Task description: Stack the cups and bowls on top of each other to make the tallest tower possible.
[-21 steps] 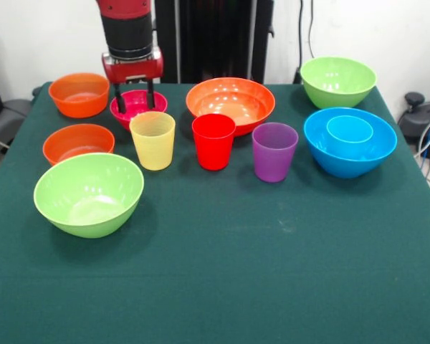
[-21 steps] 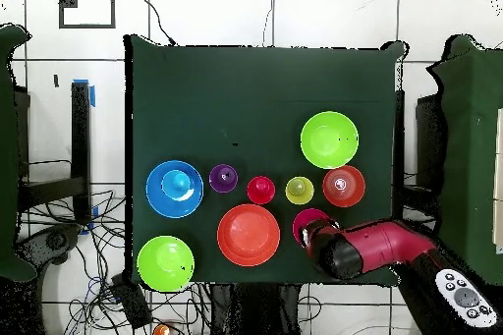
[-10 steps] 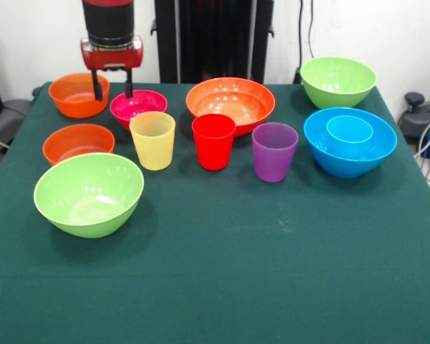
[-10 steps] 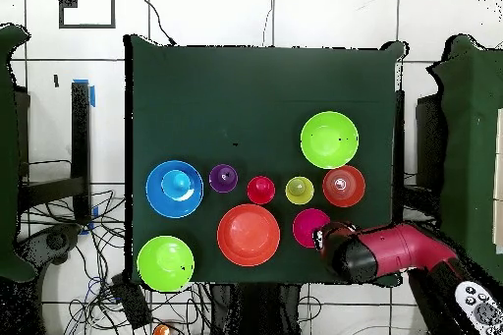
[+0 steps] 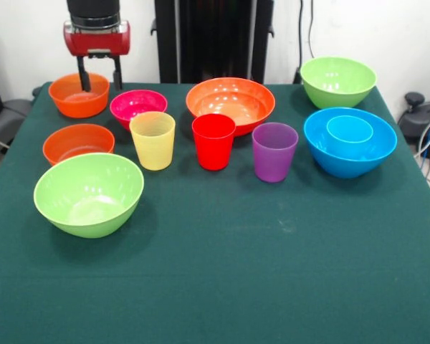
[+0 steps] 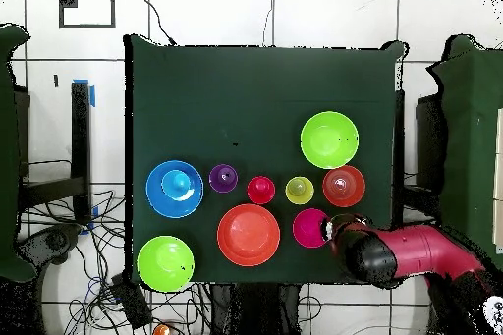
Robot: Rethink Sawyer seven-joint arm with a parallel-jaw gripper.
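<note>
My gripper (image 5: 102, 86) hangs open and empty at the back left, its fingers straddling the right rim of a small orange bowl (image 5: 75, 97). Just right of it sits the small magenta bowl (image 5: 138, 106). A second small orange bowl (image 5: 78, 142) and a large lime green bowl (image 5: 89, 193) lie nearer the front. The yellow cup (image 5: 153, 140), red cup (image 5: 213, 141) and purple cup (image 5: 274, 152) stand in a row. Behind them is the wide orange bowl (image 5: 230, 104). A light blue cup (image 5: 350, 129) sits inside the large blue bowl (image 5: 344, 156).
Another lime green bowl (image 5: 337, 81) stands at the back right corner. In the overhead view the arm (image 6: 398, 252) reaches in from the right and covers the back small orange bowl, beside the magenta bowl (image 6: 310, 227). Cables lie beyond the table edges.
The gripper has lifted off the magenta bowl and moved left in the front view, to the back small orange bowl. It stays open. No bowl or cup has moved.
</note>
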